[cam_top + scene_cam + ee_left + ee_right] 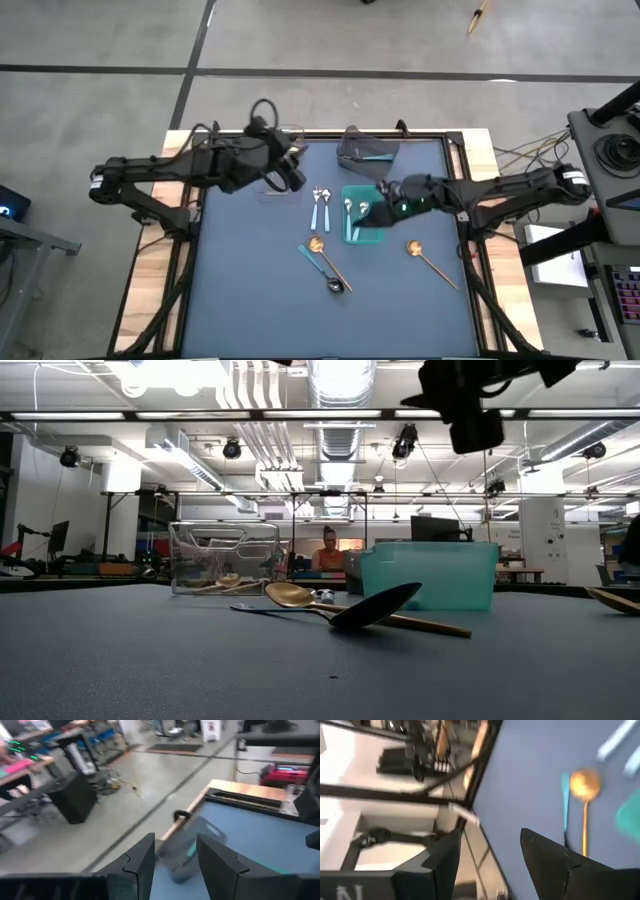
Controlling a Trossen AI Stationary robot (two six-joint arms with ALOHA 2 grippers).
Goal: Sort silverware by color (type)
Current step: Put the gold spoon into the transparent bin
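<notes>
Spoons: small, light, rigid, smooth and likely slippery; best pinched across the handle, mid-length.

Location: crossed gold spoon (317, 246) and dark spoon (334, 285) mid-tabletop; second gold spoon (414, 248) to the right; blue-handled pieces (320, 205) beside teal bin (352, 238).

Right jaws (378, 211): open, empty, over the teal bin, spoons just beyond.

Left jaws (292, 168): part-open, empty, near clear bin (224, 558), well apart from spoons.
</notes>
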